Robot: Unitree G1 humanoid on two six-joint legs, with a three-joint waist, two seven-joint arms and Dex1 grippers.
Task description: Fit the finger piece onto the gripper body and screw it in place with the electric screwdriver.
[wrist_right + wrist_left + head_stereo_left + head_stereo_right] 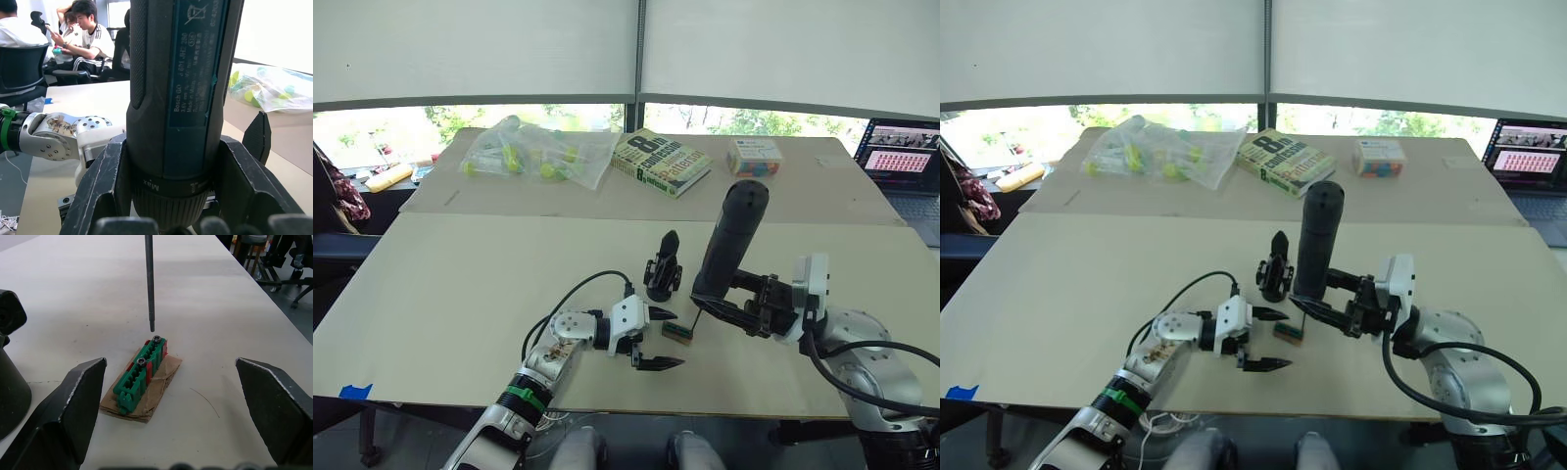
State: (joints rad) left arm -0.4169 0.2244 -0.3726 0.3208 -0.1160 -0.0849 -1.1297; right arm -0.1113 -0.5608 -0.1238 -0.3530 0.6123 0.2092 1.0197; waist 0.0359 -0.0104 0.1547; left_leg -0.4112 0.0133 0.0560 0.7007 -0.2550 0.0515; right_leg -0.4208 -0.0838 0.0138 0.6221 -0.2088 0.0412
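Left gripper [654, 338] spread wide, empty, low over the table [460, 294]. Directly ahead between its fingers: one green-and-brown block [142, 374], two screws [156, 339] seated in it. Just above the block: screwdriver bit [149, 284], tip hovering, not touching. One electric screwdriver [729, 240] upright, clamped in right gripper [744, 304]. Beyond left gripper, slightly left: one gripper body [662, 266], single finger up. Finger piece not made out. Step judged: driving a screw. Next: lower bit square onto nearer screw head.
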